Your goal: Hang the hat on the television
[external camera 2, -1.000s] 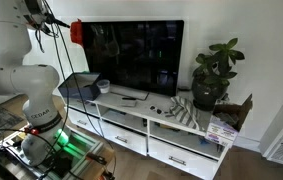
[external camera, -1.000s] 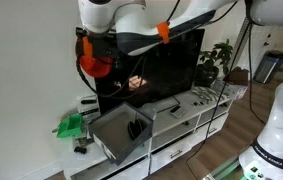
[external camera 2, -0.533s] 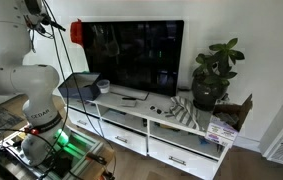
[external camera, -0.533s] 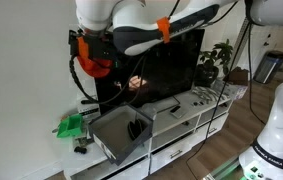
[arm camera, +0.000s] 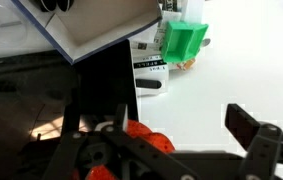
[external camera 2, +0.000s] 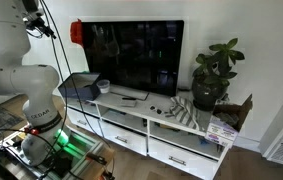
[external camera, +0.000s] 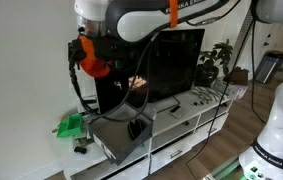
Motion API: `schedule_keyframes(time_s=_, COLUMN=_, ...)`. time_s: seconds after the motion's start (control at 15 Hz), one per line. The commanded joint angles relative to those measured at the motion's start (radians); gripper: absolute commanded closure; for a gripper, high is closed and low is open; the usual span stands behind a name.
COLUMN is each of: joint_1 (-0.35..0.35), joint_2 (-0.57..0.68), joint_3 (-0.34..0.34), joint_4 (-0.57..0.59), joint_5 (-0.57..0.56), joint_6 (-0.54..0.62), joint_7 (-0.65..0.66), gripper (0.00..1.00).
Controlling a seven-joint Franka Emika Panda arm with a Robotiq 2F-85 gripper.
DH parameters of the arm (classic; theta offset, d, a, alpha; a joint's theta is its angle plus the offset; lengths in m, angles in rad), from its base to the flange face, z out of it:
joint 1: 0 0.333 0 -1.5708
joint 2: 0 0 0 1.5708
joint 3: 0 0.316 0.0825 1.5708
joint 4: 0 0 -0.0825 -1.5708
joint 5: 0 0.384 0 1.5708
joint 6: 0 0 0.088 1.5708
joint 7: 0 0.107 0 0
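The orange hat point(external camera 2: 77, 31) sits on the top corner of the black television point(external camera 2: 141, 55) in an exterior view. It also shows in an exterior view point(external camera: 98, 67) beside the television point(external camera: 166, 65). In the wrist view the hat point(arm camera: 146, 142) lies against the television's edge point(arm camera: 101, 90), next to one finger. My gripper point(arm camera: 181, 125) is open, its fingers wide apart, and it holds nothing. In an exterior view the gripper point(external camera: 84, 52) is right at the hat. I cannot make out the jaws there.
A white stand point(external camera 2: 171, 125) carries the television, with an open grey box point(external camera: 121, 132) and a green object point(external camera: 69, 125) at one end and a potted plant point(external camera 2: 213, 75) at the other. The box point(arm camera: 91, 25) and green object point(arm camera: 184, 42) show in the wrist view.
The gripper has come down slightly. The hat has stayed at the television's corner.
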Motion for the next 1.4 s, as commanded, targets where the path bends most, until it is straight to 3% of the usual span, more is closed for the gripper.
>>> schedule_keyframes(time_s=0.0, joint_1=-0.076, joint_2=-0.153, joint_3=0.02, joint_4=-0.186, joint_5=0.127, joint_6=0.032, joint_7=-0.251, gripper=0.0)
schedule_keyframes(time_s=0.67, joint_1=-0.209, joint_2=-0.574, joint_3=-0.02, joint_4=-0.678, joint_5=0.397, joint_6=0.04, joint_7=-0.798, gripper=0.0)
schedule_keyframes(time_s=1.0, joint_1=-0.229, joint_2=-0.791, joint_3=-0.075, joint_4=-0.953, joint_5=0.507, joint_6=0.175, joint_7=-0.955, gripper=0.0)
schedule_keyframes(time_s=1.07, joint_1=-0.26, joint_2=-0.672, joint_3=-0.017, joint_4=-0.813, joint_5=0.459, joint_6=0.098, joint_7=-0.894, gripper=0.0)
schedule_keyframes(time_s=1.33, joint_1=-0.261, joint_2=-0.768, joint_3=-0.043, joint_4=-0.93, joint_5=0.496, joint_6=0.157, joint_7=-0.942, gripper=0.0)
